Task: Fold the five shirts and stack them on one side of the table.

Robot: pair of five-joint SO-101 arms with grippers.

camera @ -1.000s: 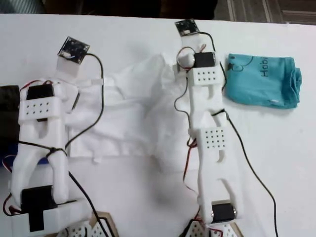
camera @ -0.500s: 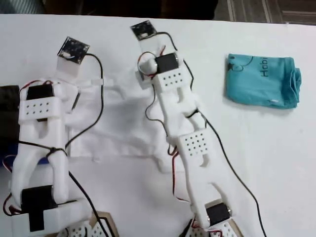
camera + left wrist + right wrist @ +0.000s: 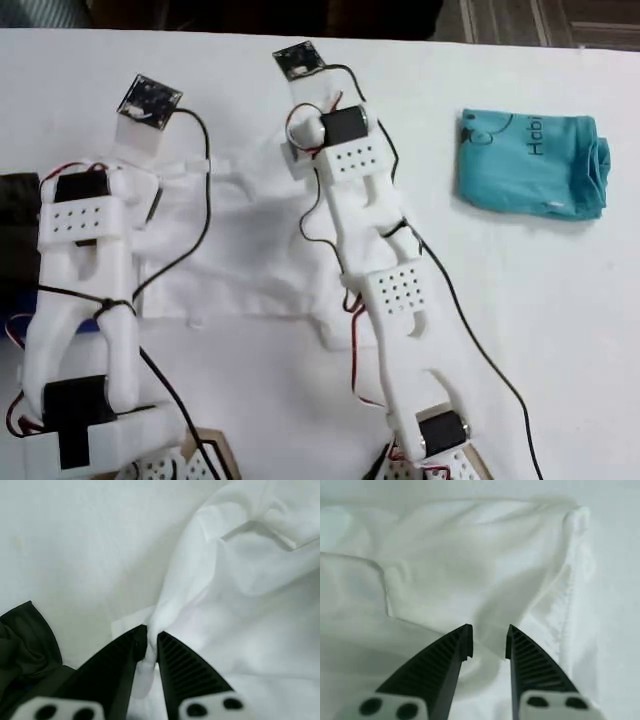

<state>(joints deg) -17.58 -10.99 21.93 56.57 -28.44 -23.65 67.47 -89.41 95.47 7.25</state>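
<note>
White shirt [image 3: 245, 250]: laid out rumpled on the bench [image 3: 570, 330], between the two arms.
Left gripper [image 3: 151, 647]: closed on a pinched fold at the white shirt's edge, just beside a dark garment [image 3: 25, 645].
Right gripper [image 3: 489, 642]: held a little way open over the white shirt, nothing gripped.
Teal shirt [image 3: 530, 165]: laid folded towards the bench's right side, apart from the white shirt.

Spread shirt [image 3: 245, 255] lies on the table [image 3: 560, 330], centre toward 9 o'clock. Folded shirt [image 3: 530, 165] at 2 o'clock, well apart from it. Another garment [image 3: 15, 230] at the 9 o'clock edge. Left claw [image 3: 148, 647] at spread shirt's 10 o'clock corner, cloth between jaws. Right claw [image 3: 489, 642] over its 1 o'clock corner.
</note>
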